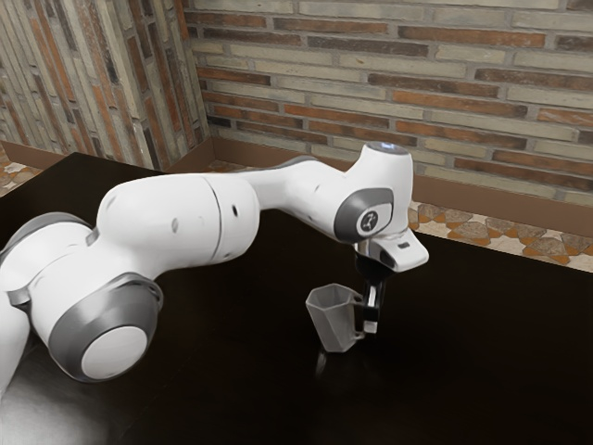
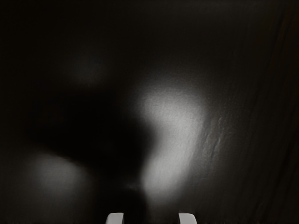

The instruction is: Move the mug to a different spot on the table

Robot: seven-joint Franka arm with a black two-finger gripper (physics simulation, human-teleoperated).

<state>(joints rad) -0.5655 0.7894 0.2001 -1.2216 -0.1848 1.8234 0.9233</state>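
Arm reaches across the dark table toward the exterior view's right. Grey disc on its wrist joint carries a small pale mark, too small to read. Gripper hangs down, touching or just beside the handle side of the grey faceted mug. Mug sits mid-table, mouth up, possibly tilted slightly (base contact with the table hard to judge). Handle largely hidden behind the gripper. The pincer is spread. Wrist view: dark table surface with blurred pale patches, nothing distinct.
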